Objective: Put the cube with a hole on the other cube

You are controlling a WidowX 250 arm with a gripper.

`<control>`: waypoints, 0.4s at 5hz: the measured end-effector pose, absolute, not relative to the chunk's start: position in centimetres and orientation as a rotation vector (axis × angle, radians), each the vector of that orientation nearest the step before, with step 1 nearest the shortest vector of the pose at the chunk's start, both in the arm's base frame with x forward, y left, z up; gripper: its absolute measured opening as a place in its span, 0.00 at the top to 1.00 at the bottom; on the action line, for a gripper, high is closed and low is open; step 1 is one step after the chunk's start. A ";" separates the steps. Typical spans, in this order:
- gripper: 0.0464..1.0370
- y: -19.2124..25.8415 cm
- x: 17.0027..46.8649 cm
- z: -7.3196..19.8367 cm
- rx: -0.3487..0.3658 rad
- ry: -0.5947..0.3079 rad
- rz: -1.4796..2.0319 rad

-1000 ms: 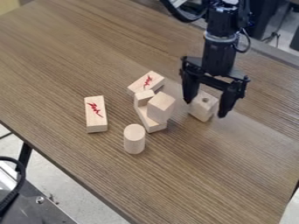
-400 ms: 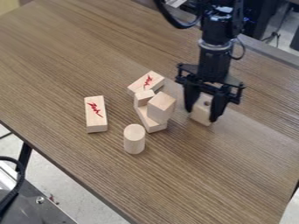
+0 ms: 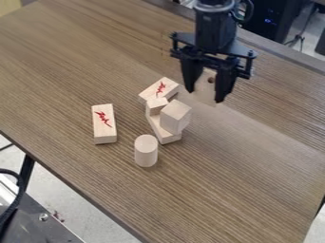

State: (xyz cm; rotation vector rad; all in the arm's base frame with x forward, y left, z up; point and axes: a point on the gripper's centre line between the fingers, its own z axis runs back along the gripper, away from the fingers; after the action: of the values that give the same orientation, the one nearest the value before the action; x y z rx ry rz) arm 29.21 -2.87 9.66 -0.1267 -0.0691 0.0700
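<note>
My gripper (image 3: 204,95) hangs over the right part of the table, behind and to the right of the block group. It is shut on the cube with a hole (image 3: 205,88); the round hole faces the camera, and the fingers hide the cube's sides. The cube appears raised off the table. In front and to the left, the other cube (image 3: 175,117) stands tilted in view on the front part of a flat wooden piece (image 3: 164,135). A small block (image 3: 157,105) sits at that piece's back end.
A wooden cylinder (image 3: 146,151) stands upright in front of the stack. One flat block with a red mark (image 3: 104,124) lies to the left, another marked block (image 3: 158,89) just behind the stack. The brown table (image 3: 241,190) runs to its edge at lower left.
The gripper has closed on the cube with a hole, then moved up and to the left with it. The other blocks have kept their places.
</note>
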 end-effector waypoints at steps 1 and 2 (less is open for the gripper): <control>0.45 -2.5 28.4 10.4 -0.133 -0.079 0.080; 0.45 -1.9 27.1 10.7 -0.106 -0.055 0.096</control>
State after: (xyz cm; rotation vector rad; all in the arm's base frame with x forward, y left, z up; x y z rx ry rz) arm 27.07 -1.88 10.73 -0.1062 -0.0548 0.0961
